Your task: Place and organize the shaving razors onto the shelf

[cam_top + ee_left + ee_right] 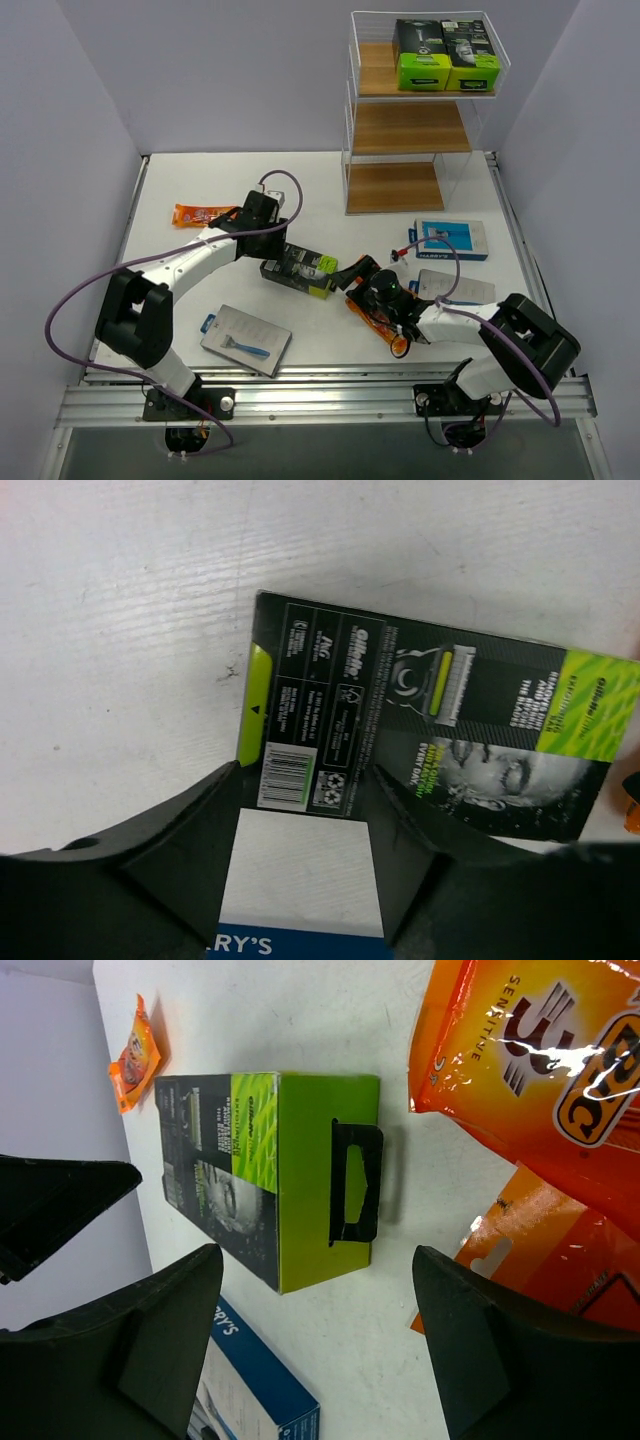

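We see the black-and-green box (298, 270) lying flat at the centre of the table (200, 180). Its long axis runs left to right, green end toward the right pincer (318, 1260). Orange packets (530, 1050) crowd that end, with a blue card (450, 240) beyond. Both pincers stand open, the left pincer (305, 780) over the box's dark end. The shelf (410, 128), upper right, holds two boxes (445, 55).
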`<state>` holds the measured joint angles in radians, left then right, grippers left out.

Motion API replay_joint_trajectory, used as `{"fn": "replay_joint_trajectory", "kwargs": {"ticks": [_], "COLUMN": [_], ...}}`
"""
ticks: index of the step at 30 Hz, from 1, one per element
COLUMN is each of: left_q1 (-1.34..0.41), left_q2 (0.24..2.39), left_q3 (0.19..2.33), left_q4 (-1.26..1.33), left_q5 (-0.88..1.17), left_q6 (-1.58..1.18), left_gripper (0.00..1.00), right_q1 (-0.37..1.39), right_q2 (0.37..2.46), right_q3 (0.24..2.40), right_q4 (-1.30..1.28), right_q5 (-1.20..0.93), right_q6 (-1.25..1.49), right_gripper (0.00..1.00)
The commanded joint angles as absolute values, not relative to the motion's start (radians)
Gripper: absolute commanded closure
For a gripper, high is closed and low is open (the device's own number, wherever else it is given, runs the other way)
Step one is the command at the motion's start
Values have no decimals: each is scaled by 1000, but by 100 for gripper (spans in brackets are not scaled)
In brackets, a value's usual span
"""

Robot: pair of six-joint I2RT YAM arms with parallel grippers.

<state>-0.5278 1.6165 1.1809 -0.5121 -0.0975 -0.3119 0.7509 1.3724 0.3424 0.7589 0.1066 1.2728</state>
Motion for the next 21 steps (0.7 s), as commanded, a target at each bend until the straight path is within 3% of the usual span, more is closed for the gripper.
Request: {"fn": "replay_joint_trajectory", "kwargs": {"ticks": [1,21], "left_q1": [-499,-483], "left_q2": [1635,1704], "left_q3": [1232,1261], "left_q4": [-486,-523], "left_q5": [-95,-80], "left_q6": [-321,-321], "left_gripper": [41,58], "right_q1": [753,746], "right_q2": [1426,1600], "right_q3": [394,451], "right_q4": [836,910], "right_q5": [127,109], "right_q6": [1272,1290], "right_gripper": [28,25]}}
